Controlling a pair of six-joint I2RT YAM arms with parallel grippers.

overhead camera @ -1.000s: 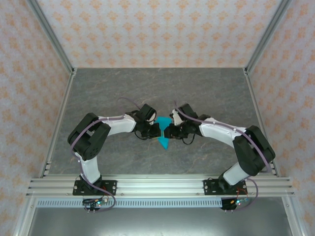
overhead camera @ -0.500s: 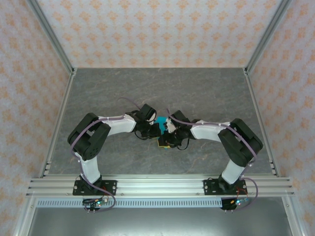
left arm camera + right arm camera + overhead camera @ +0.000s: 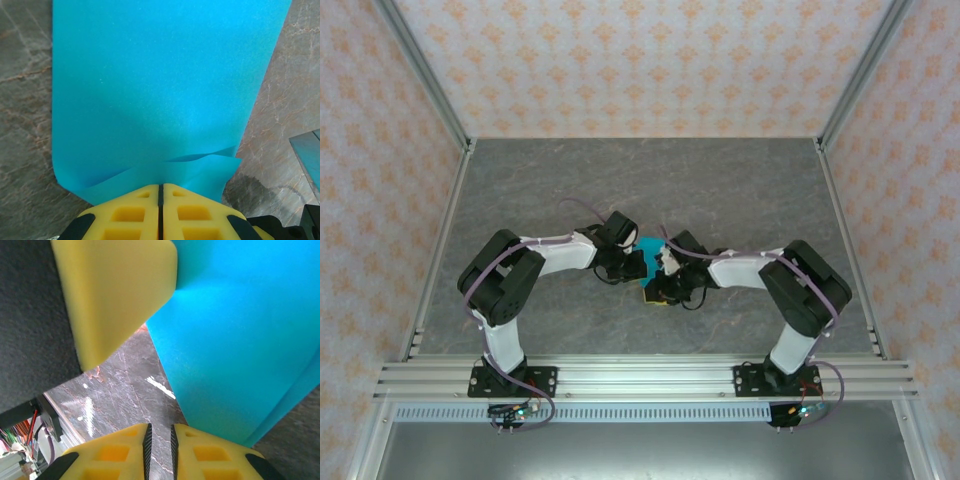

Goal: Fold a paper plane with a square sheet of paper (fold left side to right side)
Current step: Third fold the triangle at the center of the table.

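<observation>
Mid-fold, both arms drawn in to the middle of the grey marbled tabletop (image 3: 740, 190). The thin bright cyan-blue sheet of paper (image 3: 649, 245) sits between the two wrists there, mostly covered by them from above, with just a small patch showing. Left gripper (image 3: 160, 192): yellow jaws pressed flat together on the near edge of the paper, which spreads away from them as a broad, smooth panel. Just above the jaws a second layer shows, a short slanted flap edge, so at least one fold is already in the sheet. A shadow on the stone under the near right corner suggests that edge is lifted rather than lying flat. Right gripper (image 3: 159, 432): jaws almost together, a thin slit left between them with bare tabletop visible through it. The paper's lower edge runs just beside the right-hand jaw. Whether that jaw nips the paper, cannot tell. One yellow fingertip (image 3: 115, 295) of the left gripper stands close above, touching the paper's upper part. Progress, as a judgement: early folds look done and the lengthwise left-to-right fold appears to be the step in hand, with the left gripper still and low at the paper's edge. What shows is broad, not a slim dart, and no flattened centre crease can be seen. Left to do, most likely: lay the left half onto the other half, line up the edges, press the crease down, then any wing folds.
</observation>
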